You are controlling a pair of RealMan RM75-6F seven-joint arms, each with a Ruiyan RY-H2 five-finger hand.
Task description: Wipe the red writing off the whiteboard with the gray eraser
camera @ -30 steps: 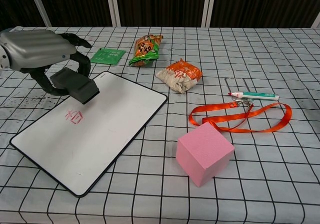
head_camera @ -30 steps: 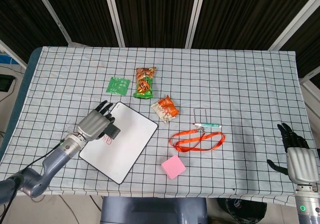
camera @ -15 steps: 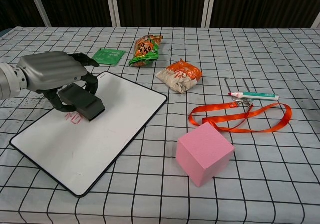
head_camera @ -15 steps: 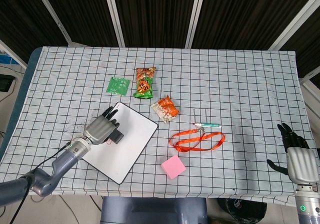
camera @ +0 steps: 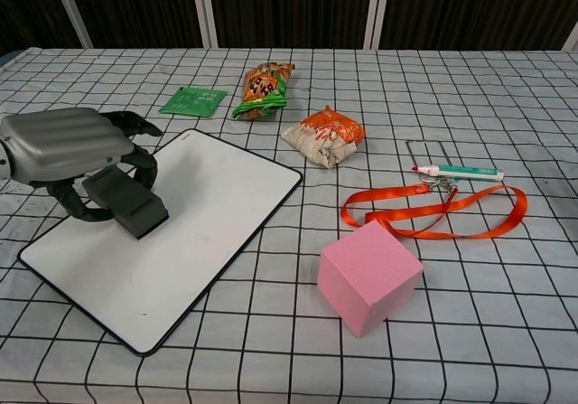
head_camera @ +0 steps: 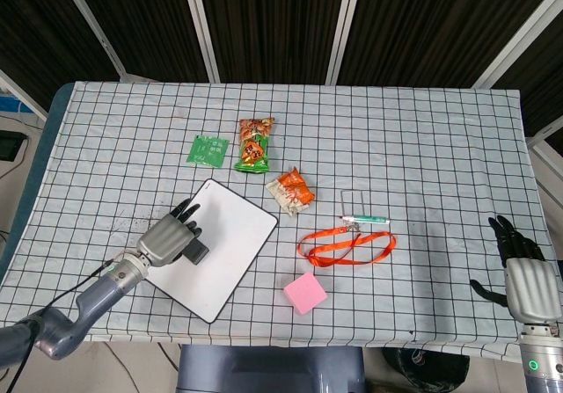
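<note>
The whiteboard [head_camera: 224, 239] [camera: 194, 214] lies tilted on the checked cloth at the front left. My left hand [head_camera: 171, 237] [camera: 65, 146] grips the gray eraser [head_camera: 196, 253] [camera: 128, 204] and presses it onto the board's left part. No red writing shows on the bare board; the patch under the eraser and hand is hidden. My right hand [head_camera: 521, 274] hangs off the table's front right corner, fingers apart, holding nothing; it is outside the chest view.
A pink cube [head_camera: 304, 293] [camera: 369, 275] sits right of the board. An orange lanyard [head_camera: 346, 246] [camera: 433, 207], a marker pen [head_camera: 365, 221] [camera: 458, 171], two snack bags [head_camera: 255, 143] [head_camera: 291, 189] and a green packet [head_camera: 208, 150] lie beyond and to the right.
My left hand has dragged the eraser down and toward me across the board's left part. The red marks seen a second ago no longer show.
</note>
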